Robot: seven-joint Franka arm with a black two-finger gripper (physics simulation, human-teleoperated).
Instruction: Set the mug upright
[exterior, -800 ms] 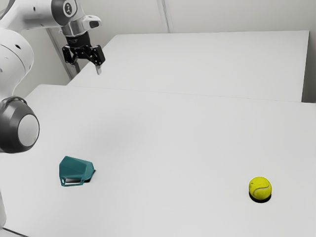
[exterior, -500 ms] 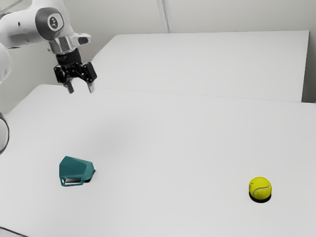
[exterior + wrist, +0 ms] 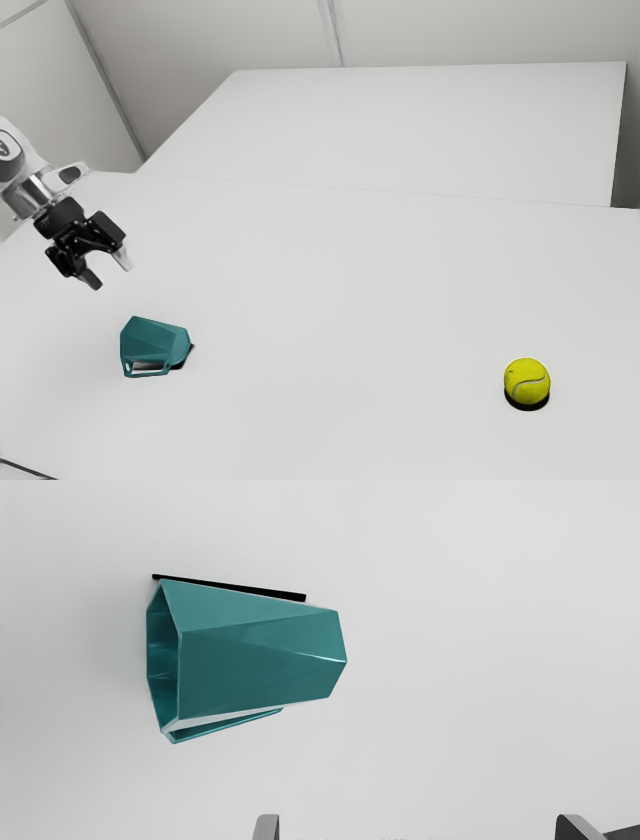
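White and smooth, the table (image 3: 350, 280) spreads across the exterior view, its thin far edge meeting a second white surface (image 3: 420, 130) that reaches from about 11 o'clock to 2 o'clock. Pale grey walls (image 3: 480, 30) stand behind, with a narrow upright strip (image 3: 334, 35) at 12 o'clock and a slanting wall seam (image 3: 108, 88) at 10 o'clock. A dark line (image 3: 28, 470) crosses the corner between 7 and 8 o'clock.

The teal mug (image 3: 155, 342) lies on its side on the table at 8 o'clock, its mouth facing the exterior view's 9 o'clock and its handle low on the 6 o'clock side. In the wrist view its sides are faceted, and a thin black band (image 3: 230, 586) runs along the side away from the handle. At 4 o'clock sits a yellow tennis ball (image 3: 527, 381), a dark shadow beneath it.

Over by 9 o'clock the gripper (image 3: 108, 272) hangs near the mug, released, its two fingers well apart.
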